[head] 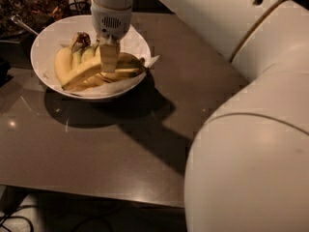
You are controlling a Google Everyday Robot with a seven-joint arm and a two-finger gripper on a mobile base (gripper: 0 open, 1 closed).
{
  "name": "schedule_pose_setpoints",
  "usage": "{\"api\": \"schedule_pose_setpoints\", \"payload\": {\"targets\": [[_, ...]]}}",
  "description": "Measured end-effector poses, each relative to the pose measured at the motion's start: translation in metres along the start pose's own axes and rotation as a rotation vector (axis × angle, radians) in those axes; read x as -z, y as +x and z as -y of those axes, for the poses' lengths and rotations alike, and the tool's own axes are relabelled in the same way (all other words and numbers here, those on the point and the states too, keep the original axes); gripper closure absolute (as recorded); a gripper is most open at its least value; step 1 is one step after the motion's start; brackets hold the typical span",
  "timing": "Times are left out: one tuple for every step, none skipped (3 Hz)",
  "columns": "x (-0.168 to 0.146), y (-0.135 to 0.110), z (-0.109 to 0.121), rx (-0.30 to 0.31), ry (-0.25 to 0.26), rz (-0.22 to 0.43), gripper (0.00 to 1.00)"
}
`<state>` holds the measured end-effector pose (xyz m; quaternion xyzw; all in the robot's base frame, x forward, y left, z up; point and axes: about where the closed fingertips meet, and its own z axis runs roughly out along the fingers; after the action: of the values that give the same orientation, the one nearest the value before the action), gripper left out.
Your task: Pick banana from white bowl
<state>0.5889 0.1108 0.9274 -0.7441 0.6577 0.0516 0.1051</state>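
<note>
The white bowl [44, 36] stands at the back left of the dark table and is lined with crinkled white paper [150, 61]. The long deep-yellow banana [81, 75] lies curved across the front of the bowl. Shorter pale bananas [63, 63] with brown stems [81, 38] are bunched behind it. My gripper [109, 62] reaches straight down into the bowl and sits on the middle of the long banana, hiding that part of it.
My large white arm [251, 129] fills the right side and casts a shadow over the brown table [111, 149]. A dark bowl [12, 13] with a spoon [23, 26] stands at the back left. The table's front edge [96, 193] runs along the bottom.
</note>
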Motion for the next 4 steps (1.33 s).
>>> {"api": "schedule_pose_setpoints", "payload": {"targets": [[0.028,-0.002,-0.026,-0.014,0.027,0.028,1.00],[0.052,-0.007,-0.049,-0.007,0.048,0.077,1.00],[0.067,-0.008,-0.075,-0.004,0.064,0.131,1.00],[0.075,-0.005,-0.102,-0.017,0.076,0.177,1.00]]}}
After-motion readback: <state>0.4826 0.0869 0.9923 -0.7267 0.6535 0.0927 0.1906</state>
